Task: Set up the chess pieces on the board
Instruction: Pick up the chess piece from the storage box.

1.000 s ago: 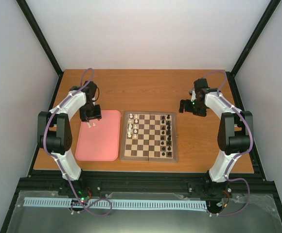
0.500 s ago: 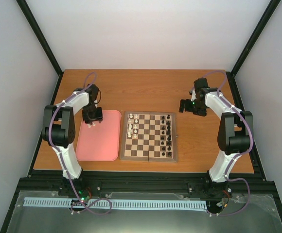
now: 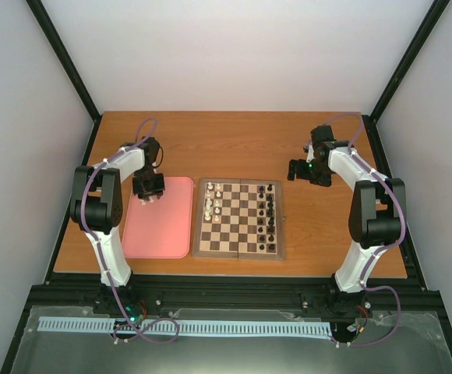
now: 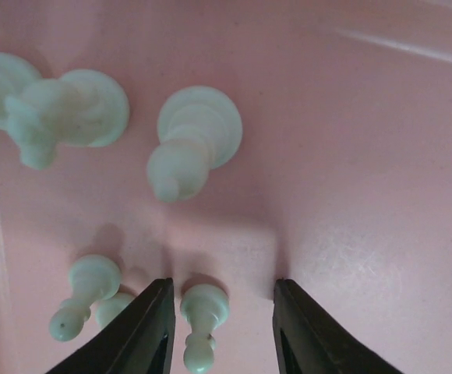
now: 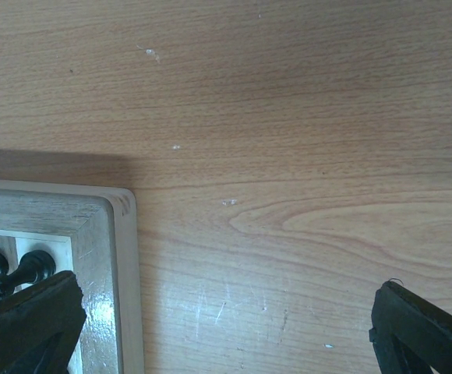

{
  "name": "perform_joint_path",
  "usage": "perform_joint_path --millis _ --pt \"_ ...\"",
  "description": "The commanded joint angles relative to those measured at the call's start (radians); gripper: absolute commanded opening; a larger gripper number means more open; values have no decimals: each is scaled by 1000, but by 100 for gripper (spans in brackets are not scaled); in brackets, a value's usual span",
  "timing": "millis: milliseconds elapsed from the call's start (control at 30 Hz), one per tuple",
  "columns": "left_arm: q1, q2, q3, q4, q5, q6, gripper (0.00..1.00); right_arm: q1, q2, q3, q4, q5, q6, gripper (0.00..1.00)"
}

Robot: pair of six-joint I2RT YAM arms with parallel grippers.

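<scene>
My left gripper (image 3: 148, 188) is low over the far left corner of the pink tray (image 3: 160, 231). In the left wrist view its jaws (image 4: 222, 327) stand open around a small white pawn (image 4: 203, 310), which is upright close to the left finger (image 4: 144, 331), with a gap to the right one. More white chess pieces rest on the tray: a taller one (image 4: 191, 152), another (image 4: 62, 109) and a pawn (image 4: 86, 292). The board (image 3: 239, 254) carries white pieces (image 3: 213, 201) on its left side and black ones (image 3: 270, 210) on its right. My right gripper (image 3: 300, 171) hangs open and empty beyond the board's far right corner.
The right wrist view shows bare wooden tabletop (image 5: 288, 156), the board's frame corner (image 5: 105, 234) and a black piece (image 5: 31, 269) at the lower left. The tray lies just left of the board. Black frame posts stand at the table's sides.
The left gripper has come down over the white pieces on the tray and its jaws have narrowed around one pawn. The right arm has not moved.
</scene>
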Motion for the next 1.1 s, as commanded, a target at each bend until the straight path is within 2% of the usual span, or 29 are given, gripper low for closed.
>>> perform_joint_path --millis 0,300,500,633,733,833,967,1067 --pt "10 6 3 19 -26 -13 33 -8 7 18 -8 10 -2 100" --pt "11 -13 -7 9 -14 -16 13 -8 6 18 -6 9 -3 100" --pt "10 -51 -20 -4 -3 -16 14 -8 5 8 2 -1 0 100" --pt "10 -67 -21 -19 2 -12 26 -8 3 3 6 -7 0 100" --pt "11 -81 -27 -26 3 -5 30 -8 0 -2 8 -6 1 100" --pt "10 -93 -35 -32 6 -1 30 -8 -2 -6 10 -6 2 100" --pt "10 -101 -50 -35 21 -1 22 -8 0 -8 11 -9 3 100" --pt "10 -101 -67 -28 23 -2 21 -8 1 -2 11 -9 4 100"
